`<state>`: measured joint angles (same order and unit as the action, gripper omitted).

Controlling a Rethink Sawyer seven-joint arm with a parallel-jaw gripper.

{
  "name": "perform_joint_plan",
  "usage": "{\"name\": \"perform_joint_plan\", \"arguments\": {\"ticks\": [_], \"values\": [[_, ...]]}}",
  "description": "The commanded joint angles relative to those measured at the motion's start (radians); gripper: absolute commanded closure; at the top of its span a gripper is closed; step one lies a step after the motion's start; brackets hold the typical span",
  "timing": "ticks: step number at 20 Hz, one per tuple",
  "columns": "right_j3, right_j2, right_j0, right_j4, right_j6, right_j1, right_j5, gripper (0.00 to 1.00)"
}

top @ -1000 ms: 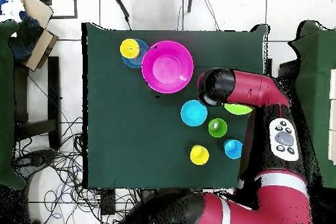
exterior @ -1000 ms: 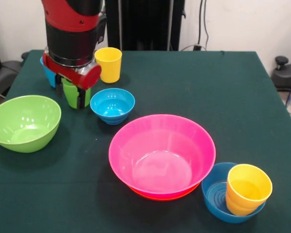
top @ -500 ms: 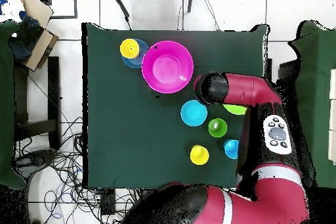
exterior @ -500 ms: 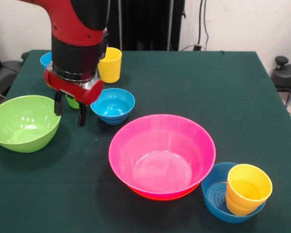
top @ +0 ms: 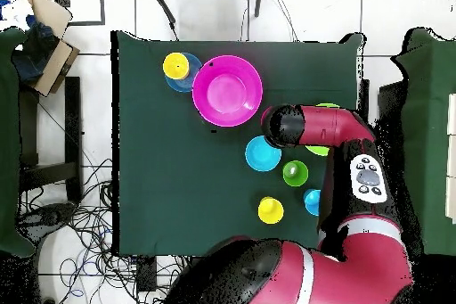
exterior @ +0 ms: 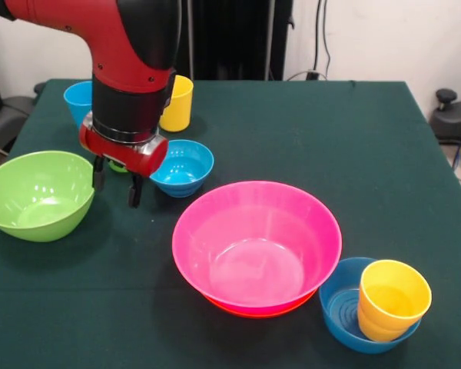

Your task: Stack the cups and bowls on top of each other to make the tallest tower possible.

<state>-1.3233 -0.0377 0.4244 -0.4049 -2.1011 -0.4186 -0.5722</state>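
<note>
My gripper (exterior: 116, 185) hangs open and empty just above the cloth, between the large lime green bowl (exterior: 35, 194) and a small blue bowl (exterior: 182, 166). Behind it only a sliver of the green cup (exterior: 117, 165) shows; from above the green cup (top: 295, 173) stands upright. The light blue cup (exterior: 77, 101) and the yellow cup (exterior: 176, 103) stand further back. The large pink bowl (exterior: 257, 240) sits on an orange bowl (exterior: 250, 310). A squat yellow-orange cup (exterior: 392, 299) rests inside another blue bowl (exterior: 339, 310). No tower stands.
In the overhead view the arm (top: 331, 129) covers most of the lime green bowl (top: 319, 149) and the gripper. The green tablecloth (exterior: 330, 146) reaches its edges on all sides. A cardboard box (top: 46, 37) lies off the table.
The gripper, which hung higher a second ago, has come down, open and empty. It now hangs nearer the lime green bowl.
</note>
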Motion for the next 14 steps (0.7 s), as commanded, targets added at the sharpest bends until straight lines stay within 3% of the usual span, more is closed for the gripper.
{"name": "perform_joint_plan", "arguments": {"ticks": [1, 14], "values": [[-0.001, -0.019, -0.044, -0.103, 0.128, 0.007, -0.045, 0.00], [-0.014, 0.019, -0.058, -0.124, 0.089, -0.005, -0.043, 0.00]]}}
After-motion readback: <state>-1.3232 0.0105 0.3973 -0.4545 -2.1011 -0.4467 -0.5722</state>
